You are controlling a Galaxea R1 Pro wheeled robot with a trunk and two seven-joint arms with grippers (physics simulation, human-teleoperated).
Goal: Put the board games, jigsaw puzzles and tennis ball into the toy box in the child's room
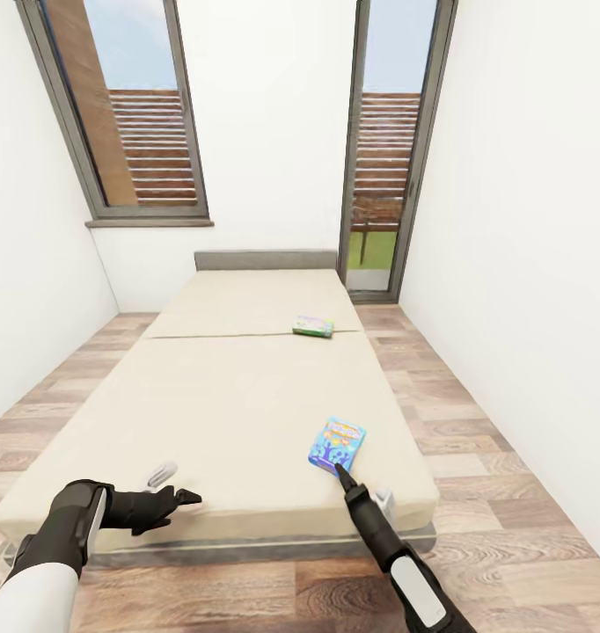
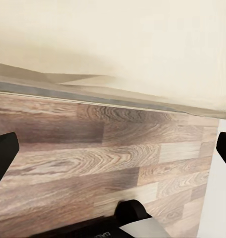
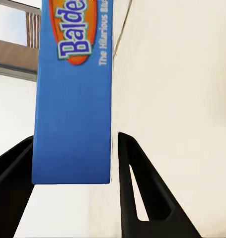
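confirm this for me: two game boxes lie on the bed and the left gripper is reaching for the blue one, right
Not quite. The right gripper is at the blue game box, as the head view shows; the right wrist view has the box gripped between its fingers. Only one box lies on the bed, the green one.

The room is evenly and brightly lit, with daylight admitted through the two far windows (image 1: 137,114). Only faint, soft shadows are cast on the bed (image 1: 238,387). Wide-angle stretching is seen at the edges, and slight blur in the wrist views

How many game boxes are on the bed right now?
1. A blue box is held above the foot of the bed by the right tool; a green box lies further up, near the middle seam.
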